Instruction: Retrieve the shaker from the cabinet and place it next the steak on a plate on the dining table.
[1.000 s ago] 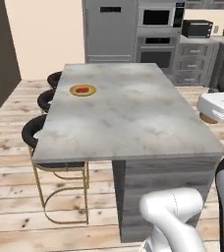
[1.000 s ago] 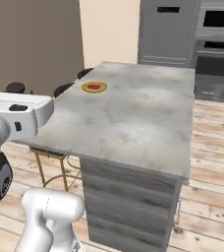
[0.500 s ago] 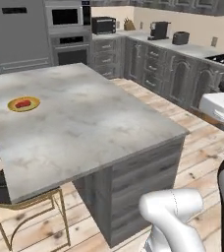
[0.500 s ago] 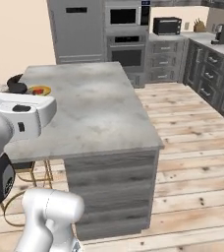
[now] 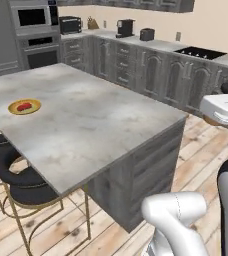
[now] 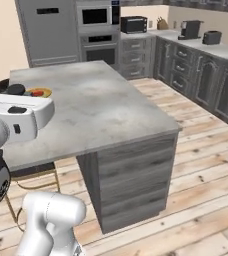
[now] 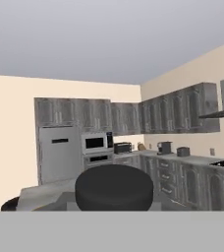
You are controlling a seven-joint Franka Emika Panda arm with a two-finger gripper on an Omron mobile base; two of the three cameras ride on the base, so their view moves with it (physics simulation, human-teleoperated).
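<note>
Gripper: the gripper (image 5: 212, 112) sits at the right edge of the left base view, held level above the floor. Its jaws are drawn in, and I judge them to be pinching the shaker (image 7: 114, 189).
Shaker: its dark cap shows at the bottom centre of the hand view. An orange-brown sliver peeks from under the white hand in the left base view. It is off the surface and well apart from the plate.
Plate: the yellow plate (image 5: 11, 107) lies at the left of the left base view, near the stool-side edge of the dining table (image 5: 101, 125). The steak (image 5: 23, 106) is on it.
Change: over the last second both base views have swung across the kitchen. The plate slid from upper centre to the left of the frame. That is the base turning, not the things moving.
Meaning: the fetch from the cabinet looks done and this is the carry. The base probably has to close in on the plate's side of the surface before any set-down.
</note>
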